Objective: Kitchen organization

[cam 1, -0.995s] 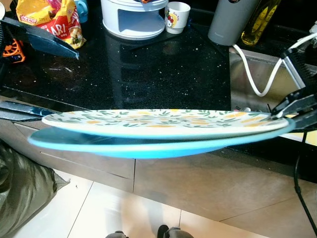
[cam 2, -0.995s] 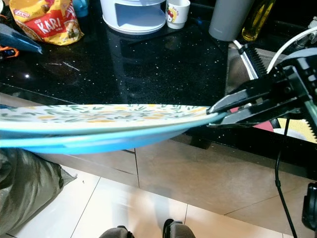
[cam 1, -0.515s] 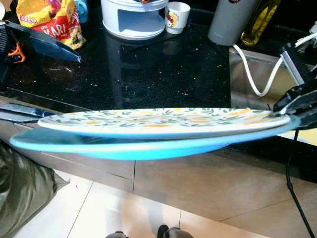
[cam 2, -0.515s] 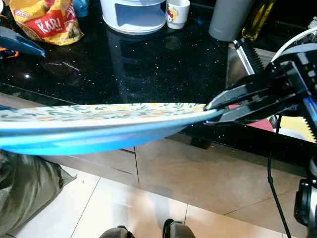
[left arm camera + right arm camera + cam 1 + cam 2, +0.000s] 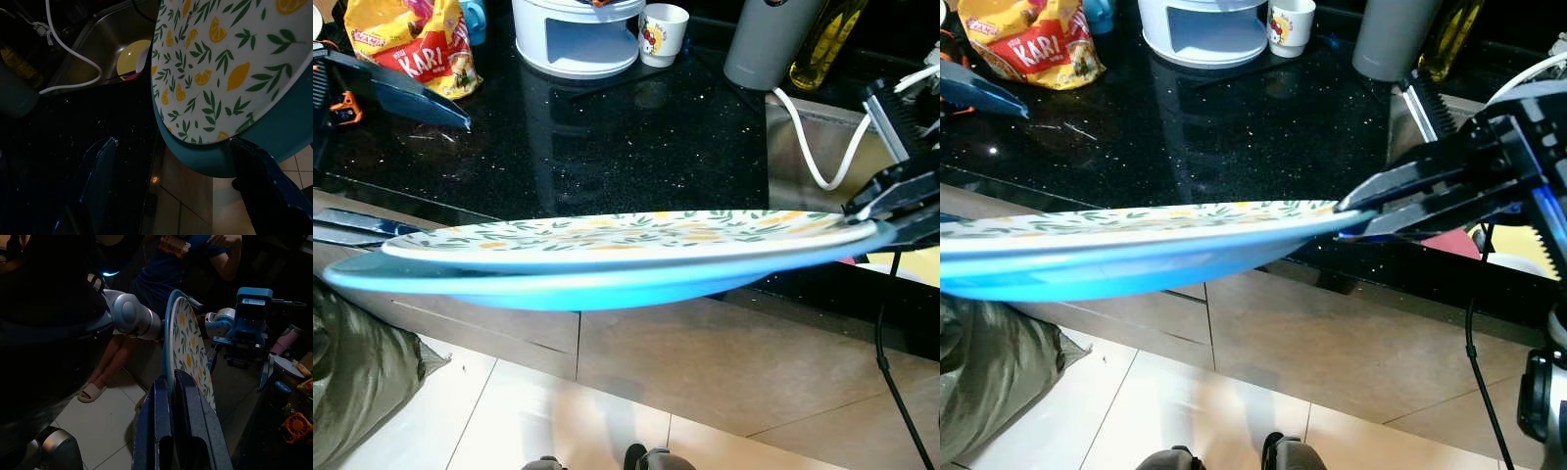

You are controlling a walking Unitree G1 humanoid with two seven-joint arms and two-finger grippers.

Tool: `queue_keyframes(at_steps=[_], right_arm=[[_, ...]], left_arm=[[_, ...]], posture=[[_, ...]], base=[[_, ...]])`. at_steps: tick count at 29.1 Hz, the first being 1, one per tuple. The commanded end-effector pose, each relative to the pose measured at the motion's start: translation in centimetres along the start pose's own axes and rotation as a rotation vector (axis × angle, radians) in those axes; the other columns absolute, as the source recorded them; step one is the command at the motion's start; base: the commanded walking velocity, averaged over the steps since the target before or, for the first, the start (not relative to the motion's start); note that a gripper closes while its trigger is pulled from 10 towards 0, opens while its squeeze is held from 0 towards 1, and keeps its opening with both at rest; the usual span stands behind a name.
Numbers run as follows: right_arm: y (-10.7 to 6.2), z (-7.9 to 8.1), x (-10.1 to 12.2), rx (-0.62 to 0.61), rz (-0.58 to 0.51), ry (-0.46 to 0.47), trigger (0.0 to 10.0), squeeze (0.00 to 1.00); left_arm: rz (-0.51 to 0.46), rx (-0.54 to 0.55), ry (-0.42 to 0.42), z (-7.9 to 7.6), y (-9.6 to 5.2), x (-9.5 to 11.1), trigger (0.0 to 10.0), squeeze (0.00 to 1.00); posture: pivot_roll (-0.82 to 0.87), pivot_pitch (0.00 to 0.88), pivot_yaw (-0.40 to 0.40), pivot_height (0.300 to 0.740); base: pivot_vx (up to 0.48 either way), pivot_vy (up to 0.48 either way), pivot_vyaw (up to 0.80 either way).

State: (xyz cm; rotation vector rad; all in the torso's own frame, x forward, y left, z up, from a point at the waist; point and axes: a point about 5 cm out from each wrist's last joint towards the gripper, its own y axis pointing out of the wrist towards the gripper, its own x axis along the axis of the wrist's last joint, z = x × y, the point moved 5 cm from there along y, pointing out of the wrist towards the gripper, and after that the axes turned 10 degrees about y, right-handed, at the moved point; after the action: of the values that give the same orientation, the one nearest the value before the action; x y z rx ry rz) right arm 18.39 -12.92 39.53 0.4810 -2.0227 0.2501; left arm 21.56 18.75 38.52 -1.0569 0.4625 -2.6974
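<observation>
- The black countertop [image 5: 636,137] runs across the far side, with a steel sink [image 5: 808,147] at its right; since a second ago the head camera's framing has barely shifted, and the things on the counter sit as they did.
- Two plates are held stacked and nearly level in front of the counter edge, above the tiled floor [image 5: 509,411]: a blue plate [image 5: 558,289] below, a white lemon-print plate [image 5: 626,233] resting on it; the blue plate's left rim now reaches further left than a second ago, and the stack's right edge sits a little higher.
- The right gripper [image 5: 1356,217] is pinching the right rim of both plates, one black finger above and one below; its wrist view looks edge-on along the stack, pressed between its fingers [image 5: 188,421], and also takes in a seated person [image 5: 161,289] in a blue top and sandals.
- The left gripper [image 5: 171,171] is at the stack's left rim; its wrist view shows one finger [image 5: 266,186] against the blue plate and the other well apart from it over the counter, so the fingers are spread; that view also shows a yellow dish [image 5: 131,58] lying in the sink.
- At the far counter: one white appliance [image 5: 578,34], one grey canister [image 5: 766,39], one snack bag [image 5: 416,44] at far left, one oil bottle [image 5: 827,44], one small mug [image 5: 663,32]; one white cable [image 5: 813,147] loops into the sink.
</observation>
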Motion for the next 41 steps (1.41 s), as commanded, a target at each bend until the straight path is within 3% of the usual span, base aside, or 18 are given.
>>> queue_keyframes(at_steps=[1, 15, 23, 34, 41], right_arm=[[0.5, -0.1, 0.1, 0.008, 0.022, -0.028, 0.0, 0.00], [0.0, -0.2, 0.4, -0.005, 0.021, -0.028, 0.0, 0.00], [-0.3, -1.0, -0.3, -0.059, 0.010, -0.012, 0.0, 0.00], [0.2, -0.6, -0.6, -0.031, 0.013, 0.027, 0.0, 0.00], [0.9, -0.8, -0.4, -0.005, -0.007, 0.042, 0.0, 0.00]], left_arm=[[0.006, -0.034, 0.032, -0.4, 0.1, 1.0, 10.0, 0.00], [0.013, -0.052, 0.023, -0.7, -0.1, 1.4, 10.0, 0.00], [0.018, -0.045, 0.050, -0.5, -0.1, 1.4, 10.0, 0.00], [0.050, 0.008, 0.101, 0.6, -0.4, 1.1, 10.0, 0.00], [0.063, 0.055, 0.140, 1.6, 0.1, 0.6, 10.0, 0.00]], posture=[[0.13, 0.117, -0.028, 0.740], [0.13, 0.123, -0.026, 0.740], [0.12, 0.123, -0.029, 0.740], [0.12, 0.125, -0.029, 0.740], [0.12, 0.126, -0.032, 0.740]], base=[[0.000, 0.000, 0.00], [0.000, 0.000, 0.00], [0.000, 0.000, 0.00], [0.000, 0.000, 0.00], [0.000, 0.000, 0.00]])
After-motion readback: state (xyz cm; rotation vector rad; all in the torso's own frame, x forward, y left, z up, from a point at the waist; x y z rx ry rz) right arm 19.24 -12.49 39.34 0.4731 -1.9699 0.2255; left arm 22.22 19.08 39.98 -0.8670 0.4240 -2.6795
